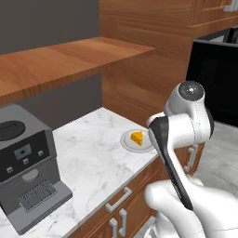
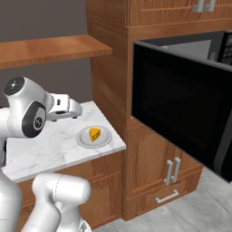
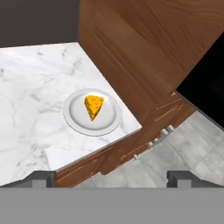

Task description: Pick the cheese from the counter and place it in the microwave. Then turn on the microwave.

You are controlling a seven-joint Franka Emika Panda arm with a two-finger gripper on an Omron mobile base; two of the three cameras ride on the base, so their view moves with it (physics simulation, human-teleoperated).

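The small orange-yellow wedge of cheese with holes (image 3: 93, 106) lay on a round grey plate (image 3: 74, 117), near the corner of the white marble counter with grey veins (image 3: 30, 100), close to the counter's front edge and to the tall brown wooden cabinet side (image 3: 144, 52). In the hand view the wedge sat ahead of the two-finger gripper (image 3: 111, 178) and slightly toward its left fingertip, well apart from both tips; nothing lay between them. The gripper's jaws stood fully wide, the two dark fingertips (image 3: 41, 178) far apart at the bottom of that view, and they held nothing. The wedge's long axis ran from its broad rind end, farther from the hand, to its narrow tip, which pointed back toward the hand and a little to its left. In the right base view the cheese (image 2: 94, 134) rested below and beyond the white hand (image 2: 63, 108), which hung above the counter (image 2: 50, 147), not touching plate (image 2: 103, 138) or cheese. The large black microwave (image 2: 181, 113) stood off to the hand's right, past the cabinet side, its dark glass door swung open. In the left base view the cheese (image 1: 136, 138) and plate (image 1: 128, 142) showed just beside the arm's elbow; a grey coffee machine (image 1: 25, 162) stood well apart on the far left of the counter (image 1: 93, 158), under a brown wooden shelf (image 1: 60, 60).
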